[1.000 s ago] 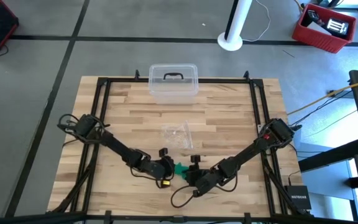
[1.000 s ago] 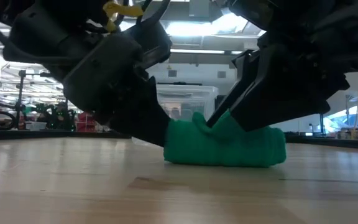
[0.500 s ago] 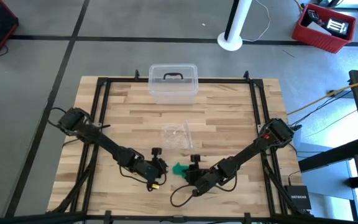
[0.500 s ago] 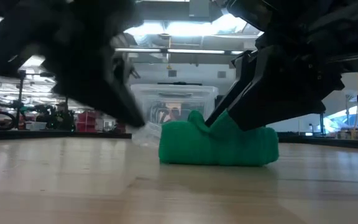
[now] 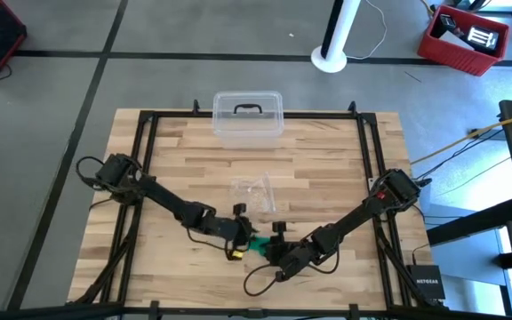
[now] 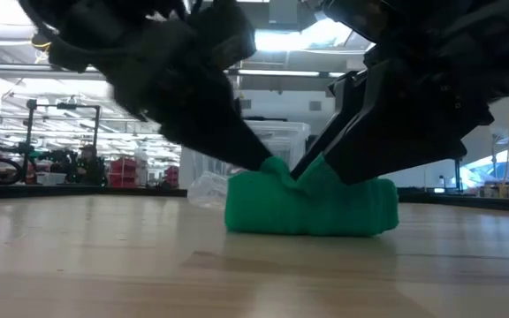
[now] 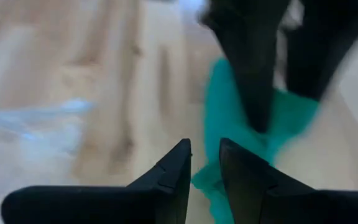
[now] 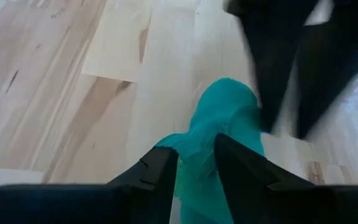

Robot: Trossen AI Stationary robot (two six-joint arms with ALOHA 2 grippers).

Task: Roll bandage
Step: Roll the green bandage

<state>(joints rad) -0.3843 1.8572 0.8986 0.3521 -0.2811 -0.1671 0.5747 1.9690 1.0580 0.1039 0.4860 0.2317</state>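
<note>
Bandage, one teal lump, lying on table toward near edge, bare wood open all round. Right gripper clamped on its top fold; left gripper tips nearly together, touching its other side, grip not clear. One wrapper and one box farther back.

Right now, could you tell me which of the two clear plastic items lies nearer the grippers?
The small crinkled clear plastic wrapper, mid-table just beyond the grippers; the lidded clear plastic box sits at the far edge.
</note>
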